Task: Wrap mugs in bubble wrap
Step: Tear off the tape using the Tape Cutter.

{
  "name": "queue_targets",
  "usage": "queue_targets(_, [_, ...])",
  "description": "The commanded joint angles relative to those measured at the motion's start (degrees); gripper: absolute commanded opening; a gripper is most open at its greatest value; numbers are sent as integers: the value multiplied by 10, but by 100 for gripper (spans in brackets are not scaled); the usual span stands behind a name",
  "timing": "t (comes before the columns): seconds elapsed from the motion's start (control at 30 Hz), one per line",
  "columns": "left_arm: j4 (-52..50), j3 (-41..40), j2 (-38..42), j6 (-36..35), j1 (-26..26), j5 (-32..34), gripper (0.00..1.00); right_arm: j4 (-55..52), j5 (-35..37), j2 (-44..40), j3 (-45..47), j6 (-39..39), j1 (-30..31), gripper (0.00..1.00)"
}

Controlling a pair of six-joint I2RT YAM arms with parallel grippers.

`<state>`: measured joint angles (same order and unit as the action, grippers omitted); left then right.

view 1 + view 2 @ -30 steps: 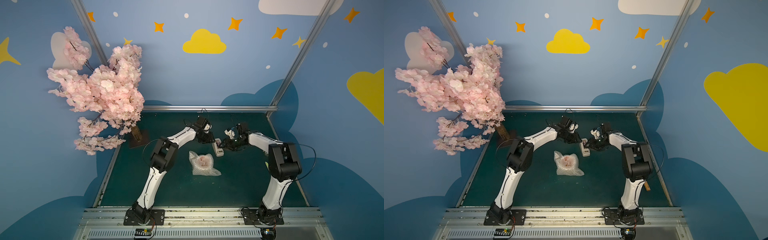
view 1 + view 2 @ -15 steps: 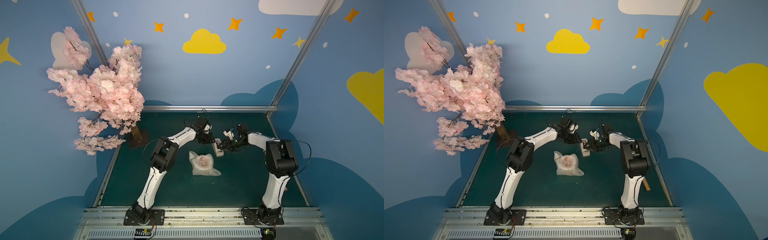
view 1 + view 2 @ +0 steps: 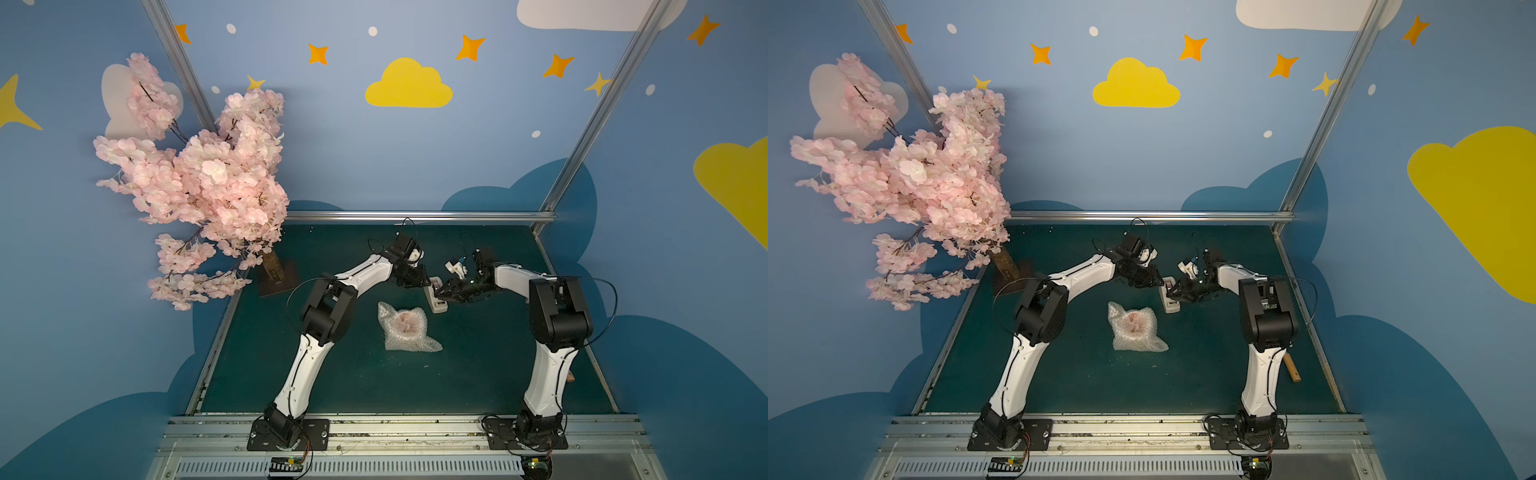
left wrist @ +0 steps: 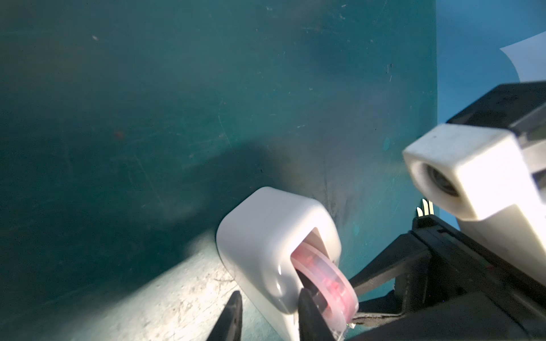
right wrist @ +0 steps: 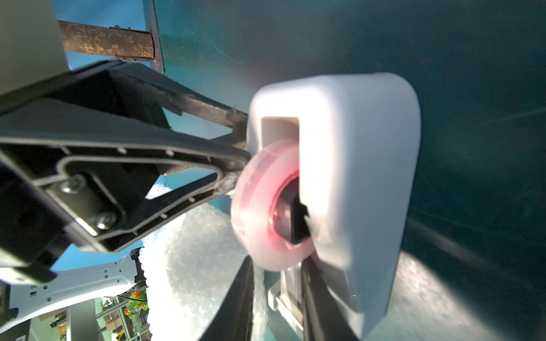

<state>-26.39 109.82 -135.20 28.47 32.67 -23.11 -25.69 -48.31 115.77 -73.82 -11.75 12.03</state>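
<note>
- The mug (image 3: 404, 327) is sitting near the middle of the green surface (image 3: 478, 374), showing only as a pink blur through its cover.
- The bubble wrap (image 3: 422, 343) is bunching around it on all sides, with a loose flap trailing toward four o'clock.
- A tape dispenser (image 3: 439, 306) is standing at one o'clock from the bundle, near it but not touching.
- The left pincer (image 4: 269, 296), narrowly parted, is clamping one side wall of the dispenser from ten o'clock.
- The right pincer (image 5: 277, 283) is straddling the tape roll (image 5: 266, 206) from three o'clock, jaws partly apart; whether it is gripping, I cannot tell.
- A blossom tree (image 3: 199, 187) is standing at ten o'clock, well apart.
</note>
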Motion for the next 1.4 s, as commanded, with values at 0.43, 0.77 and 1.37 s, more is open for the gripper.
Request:
queue_targets(0.43, [-25,-12,-14,-13,5,20,32,3,2,17,-3,-4,1,1])
queue_targets(0.77, [-32,-13,-17,-17,6,29,31,6,-35,2,-12,-18,0,0])
queue_targets(1.37, [-41,-17,-22,-19,11,39,29,8,-95,-17,-22,-38,-2,0])
